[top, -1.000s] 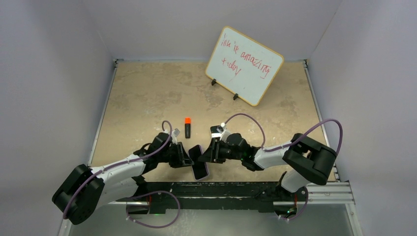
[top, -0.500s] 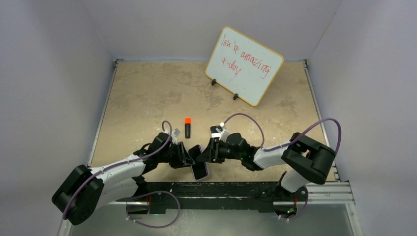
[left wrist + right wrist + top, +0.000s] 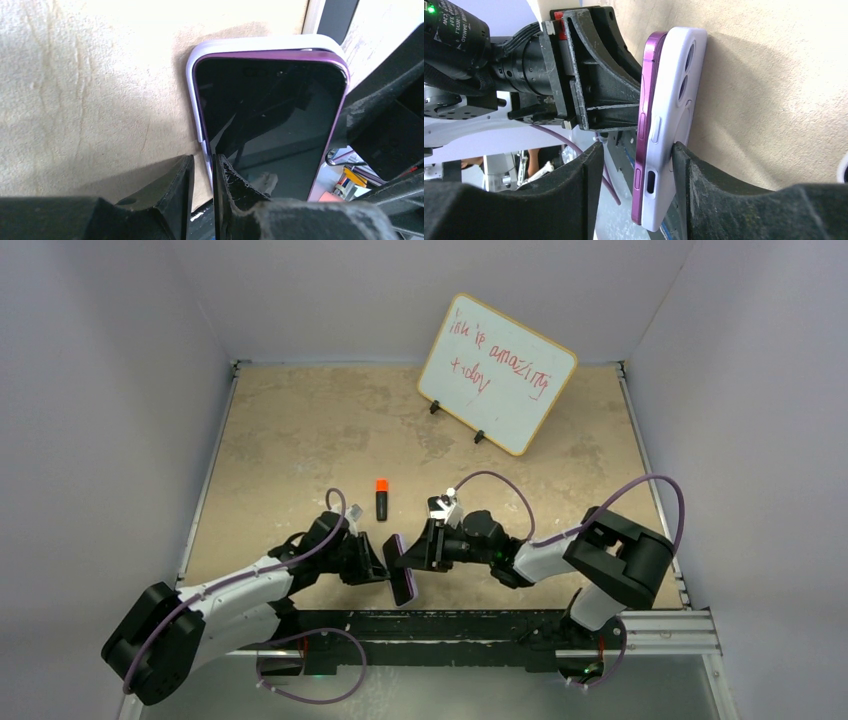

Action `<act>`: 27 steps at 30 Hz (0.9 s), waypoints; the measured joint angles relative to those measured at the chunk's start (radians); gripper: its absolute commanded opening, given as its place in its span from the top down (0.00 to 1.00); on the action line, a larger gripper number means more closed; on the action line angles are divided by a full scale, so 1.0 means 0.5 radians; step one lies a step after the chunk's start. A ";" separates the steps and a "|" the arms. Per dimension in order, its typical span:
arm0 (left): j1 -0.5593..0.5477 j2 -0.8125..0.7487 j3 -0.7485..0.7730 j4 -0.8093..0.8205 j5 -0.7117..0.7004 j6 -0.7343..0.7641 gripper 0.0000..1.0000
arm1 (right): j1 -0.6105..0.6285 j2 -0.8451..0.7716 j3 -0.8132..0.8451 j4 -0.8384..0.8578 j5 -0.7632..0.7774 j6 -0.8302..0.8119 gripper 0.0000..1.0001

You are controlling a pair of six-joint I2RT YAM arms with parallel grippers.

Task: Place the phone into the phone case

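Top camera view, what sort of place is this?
Probably a robot test cell: two arms bolted to a rail beside a tan table, plain pale walls boxing it in, and a propped whiteboard with red writing.

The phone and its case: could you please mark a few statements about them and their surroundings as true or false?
1. The phone has a black screen and a purple edge. True.
2. The phone case lies by itself, away from the phone. False: it sits against the phone's back.
3. The marker lies on top of the phone's screen. False: it lies on the table, apart from the phone.
4. The case's camera cutouts show in the right wrist view. True.
5. The whiteboard lies flat. False: it stands propped at the far side of the table.
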 measured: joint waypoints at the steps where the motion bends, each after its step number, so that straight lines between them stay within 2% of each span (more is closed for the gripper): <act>1: 0.000 0.005 0.000 -0.006 -0.003 0.000 0.77 | 0.001 0.000 0.005 -0.007 -0.002 -0.002 0.47; 4: 0.000 0.018 0.006 -0.009 -0.005 0.001 0.75 | 0.002 -0.003 0.039 -0.060 -0.004 -0.023 0.41; 8: -0.001 0.030 0.014 -0.005 -0.004 0.001 0.72 | 0.005 -0.005 0.108 -0.169 0.002 -0.064 0.43; 10: -0.001 0.030 0.014 -0.003 -0.003 0.000 0.71 | 0.008 -0.005 0.145 -0.235 0.003 -0.086 0.50; 17: -0.008 0.060 0.046 -0.020 -0.002 0.011 0.69 | 0.009 -0.002 0.234 -0.411 0.007 -0.162 0.86; 19: -0.008 0.081 0.062 -0.031 0.000 0.018 0.69 | 0.011 -0.002 0.266 -0.474 0.007 -0.185 0.91; 20: -0.008 0.088 0.065 -0.031 0.001 0.018 0.68 | 0.011 -0.006 0.275 -0.491 0.006 -0.198 0.89; 25: -0.008 0.105 0.075 -0.031 0.008 0.018 0.67 | 0.014 -0.048 0.297 -0.599 0.039 -0.239 0.60; 27: -0.008 0.117 0.079 -0.015 0.010 0.016 0.67 | 0.017 -0.056 0.298 -0.621 0.065 -0.254 0.55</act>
